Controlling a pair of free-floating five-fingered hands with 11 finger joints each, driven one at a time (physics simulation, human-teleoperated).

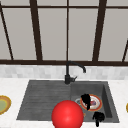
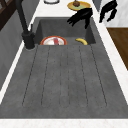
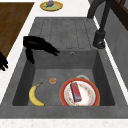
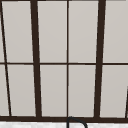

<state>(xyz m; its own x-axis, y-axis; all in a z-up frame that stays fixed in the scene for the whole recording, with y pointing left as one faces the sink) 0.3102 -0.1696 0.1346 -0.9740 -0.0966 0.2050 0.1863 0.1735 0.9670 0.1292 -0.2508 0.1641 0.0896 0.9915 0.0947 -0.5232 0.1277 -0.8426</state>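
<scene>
My left hand (image 1: 86,100) hovers over the sink basin (image 3: 27,75), above a red-rimmed plate (image 3: 88,96) with a small red box (image 3: 75,92) on it. Its fingers are straight and hold nothing; it also shows in the side views (image 2: 80,17) (image 3: 37,43). My right hand (image 1: 98,117) hangs in the air over the counter's front edge by the basin (image 2: 108,10) (image 3: 2,62), fingers relaxed and empty. A banana (image 3: 35,95) and a small orange piece (image 3: 52,80) lie on the basin floor. A large red ball (image 1: 67,114) sits low in the front view, before the sink.
A black faucet (image 1: 68,72) stands behind the sink, with the ribbed drainboard (image 1: 42,97) to the basin's left. A yellow-green plate (image 1: 3,104) lies on the left counter, another plate (image 2: 78,5) with food on the right counter. A window (image 4: 67,57) spans the wall.
</scene>
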